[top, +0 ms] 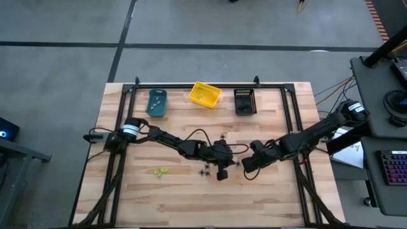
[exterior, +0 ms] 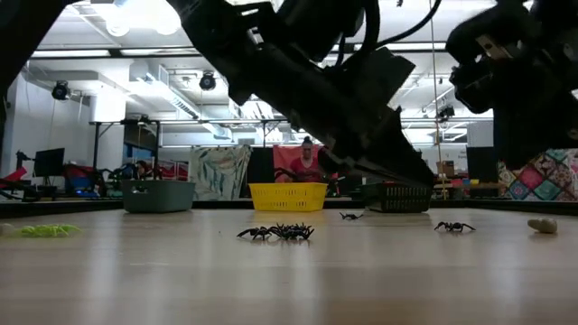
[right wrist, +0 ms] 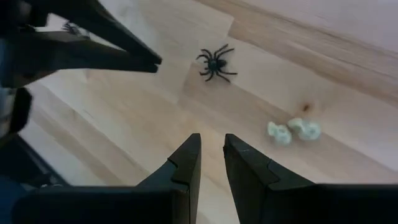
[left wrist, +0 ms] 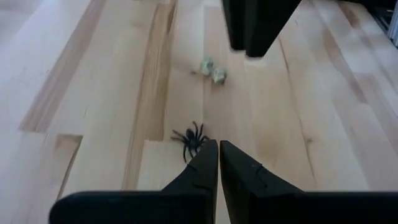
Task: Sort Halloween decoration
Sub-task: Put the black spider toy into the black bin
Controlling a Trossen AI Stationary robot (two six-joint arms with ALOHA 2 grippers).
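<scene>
Left hand (left wrist: pixel 218 163), fingers nearly together and empty, poised just beside a black spider (left wrist: pixel 190 139) mid-worktop | right hand (right wrist: pixel 212 163), fingers slightly apart, empty, near two pale trinkets (right wrist: pixel 293 131) | step: picking; next likely calls for parting fingers, straddling spider.

Two dark, near-black jointed arms are seen, each ringed by a pale silver-white band close to its base and trailed by thin black cables that loop along the links. Each arm is ended by a gripper, the left gripper (left wrist: pixel 217 163) and the right gripper (right wrist: pixel 212 158), built of two matte black fingers that are wedge-shaped, angular and tapered to narrow tips.
</scene>
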